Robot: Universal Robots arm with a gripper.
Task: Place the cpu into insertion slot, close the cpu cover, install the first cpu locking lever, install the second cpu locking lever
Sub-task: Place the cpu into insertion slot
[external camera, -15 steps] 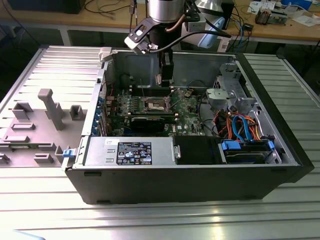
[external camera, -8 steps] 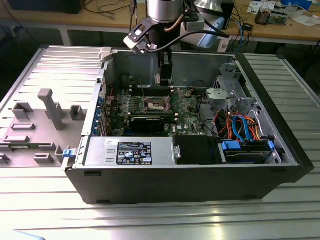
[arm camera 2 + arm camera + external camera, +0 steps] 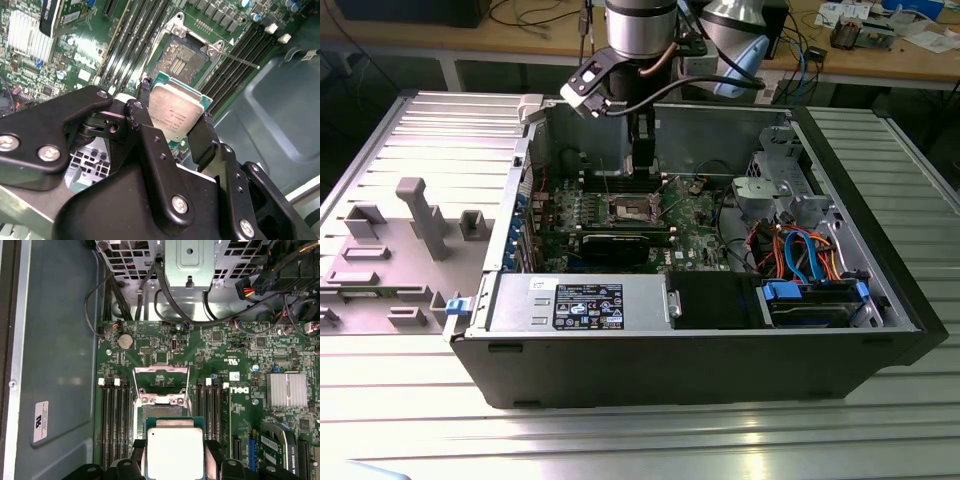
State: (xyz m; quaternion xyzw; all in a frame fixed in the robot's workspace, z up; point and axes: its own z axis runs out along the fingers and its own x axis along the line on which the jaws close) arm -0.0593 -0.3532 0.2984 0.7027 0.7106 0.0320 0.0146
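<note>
The black jaws are clamped on the small flat square cpu with the dull silver-grey metal top (image 3: 175, 112), one black finger (image 3: 202, 137) pressing on each of two opposite edges. The chip is held off the green circuit board (image 3: 235, 365), not seated. In the first wrist view it partly overlaps the near edge of the square dark insertion slot with the shiny metal rim (image 3: 177, 60). The slot's contact field lies bare. The thin silvery metal cpu cover frame with the large square window (image 3: 160, 370) is swung open at the slot's far side. A thin metal locking lever (image 3: 240, 61) sticks out sideways from the slot's corner. Long black memory slots (image 3: 112, 420) flank the socket. In the exterior view the robot arm (image 3: 640, 30) reaches down into the open black computer case (image 3: 670, 360), which rests on a ribbed metal table (image 3: 620, 440).
</note>
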